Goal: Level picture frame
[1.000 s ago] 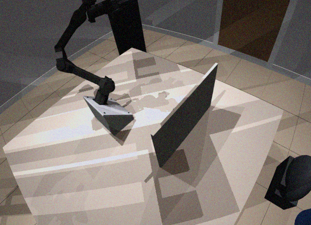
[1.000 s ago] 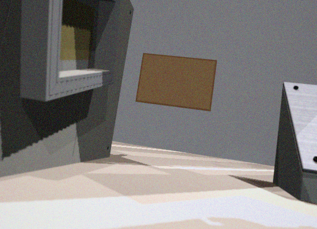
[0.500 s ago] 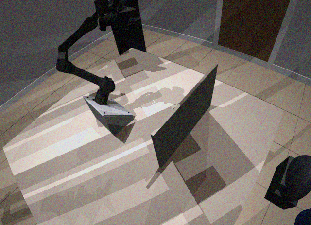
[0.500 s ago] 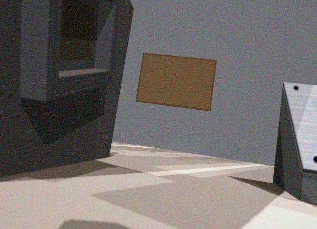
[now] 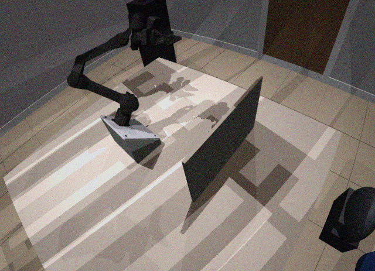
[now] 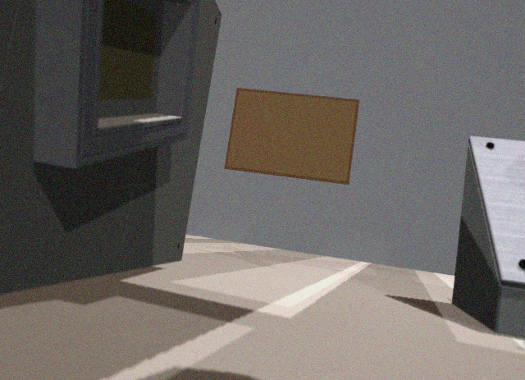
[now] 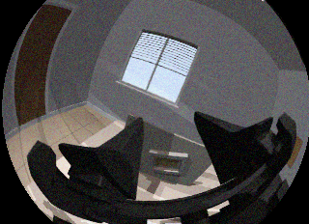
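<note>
The picture frame (image 6: pixel 59 92) (image 7: pixel 169 153) has a thick grey border round a dark and olive picture. It hangs on the upright dark panel (image 5: pixel 224 141) (image 6: pixel 169 223). In the exterior view its lower edge rises to the right more steeply than the panel's foot, so its right end looks higher. The screw and notched strip are hidden. My gripper (image 7: pixel 169 119) is open and empty, its black fingers spread partway. It is well away from the frame, which shows beyond and below the gap between the fingertips. In the top view the panel hides the frame.
The arm's sloped metal base (image 5: pixel 139 133) (image 6: pixel 504 206) stands on the table, facing the panel. A black block (image 5: pixel 151 8) stands behind the arm. Another dark object (image 5: pixel 358 211) is at the right. A window (image 7: pixel 159 67) and a brown board (image 6: pixel 292 134) are on the walls.
</note>
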`<state>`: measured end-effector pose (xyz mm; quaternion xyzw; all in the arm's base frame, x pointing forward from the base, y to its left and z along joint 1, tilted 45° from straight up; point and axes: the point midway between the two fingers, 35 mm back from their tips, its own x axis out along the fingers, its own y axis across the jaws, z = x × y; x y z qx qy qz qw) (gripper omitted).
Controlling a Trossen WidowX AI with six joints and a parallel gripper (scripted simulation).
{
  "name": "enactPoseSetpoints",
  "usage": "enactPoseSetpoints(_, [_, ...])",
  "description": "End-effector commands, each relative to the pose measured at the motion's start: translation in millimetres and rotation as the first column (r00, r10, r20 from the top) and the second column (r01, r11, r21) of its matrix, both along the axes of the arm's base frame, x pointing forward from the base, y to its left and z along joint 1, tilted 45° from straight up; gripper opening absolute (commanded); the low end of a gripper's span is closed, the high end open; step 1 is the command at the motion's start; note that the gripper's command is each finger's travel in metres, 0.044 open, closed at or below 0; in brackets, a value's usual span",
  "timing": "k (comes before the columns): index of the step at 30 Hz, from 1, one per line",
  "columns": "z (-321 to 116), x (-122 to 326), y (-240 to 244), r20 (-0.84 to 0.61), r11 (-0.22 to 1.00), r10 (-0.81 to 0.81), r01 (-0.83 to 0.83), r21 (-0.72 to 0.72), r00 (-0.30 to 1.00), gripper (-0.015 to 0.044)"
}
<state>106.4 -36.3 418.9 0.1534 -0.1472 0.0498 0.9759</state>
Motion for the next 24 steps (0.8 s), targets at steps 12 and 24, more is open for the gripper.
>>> enactPoseSetpoints(12, [-109.2, 57.4, 52.7, -0.065, 0.527, 0.213, -0.059, 0.848, 0.975, 0.026])
enactPoseSetpoints(24, [-171.3, 74.4, 68.5, 0.009, 0.046, 0.242, -0.02, 0.999, 0.97, 0.026])
